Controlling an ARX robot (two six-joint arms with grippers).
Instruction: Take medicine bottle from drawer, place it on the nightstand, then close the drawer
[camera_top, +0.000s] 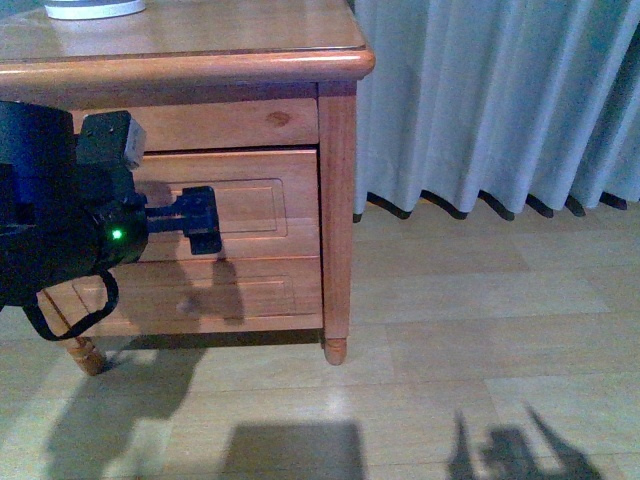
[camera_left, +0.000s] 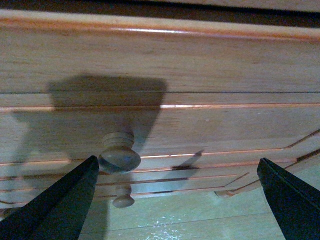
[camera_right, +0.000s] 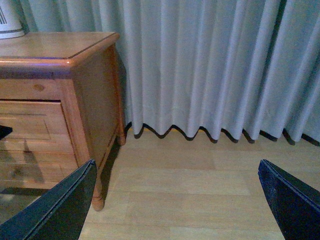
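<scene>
The nightstand (camera_top: 338, 180) stands at the left, orange-brown wood with a glossy top. Its upper drawer (camera_top: 270, 205) looks shut, its panelled front flush with the frame. My left gripper (camera_top: 203, 220) is open, right at that drawer front. In the left wrist view the drawer's round pale knob (camera_left: 119, 153) lies just inside one finger (camera_left: 60, 205) of the left gripper (camera_left: 177, 200). The medicine bottle is out of view. My right gripper (camera_right: 177, 200) is open over bare floor beside the nightstand (camera_right: 92, 95) and holds nothing.
The lower drawer (camera_top: 255, 290) and its knob (camera_left: 123, 198) sit below. A white appliance base (camera_top: 95, 8) stands on the top. A grey curtain (camera_top: 500, 100) hangs to the right behind pale wooden floor (camera_top: 450, 340).
</scene>
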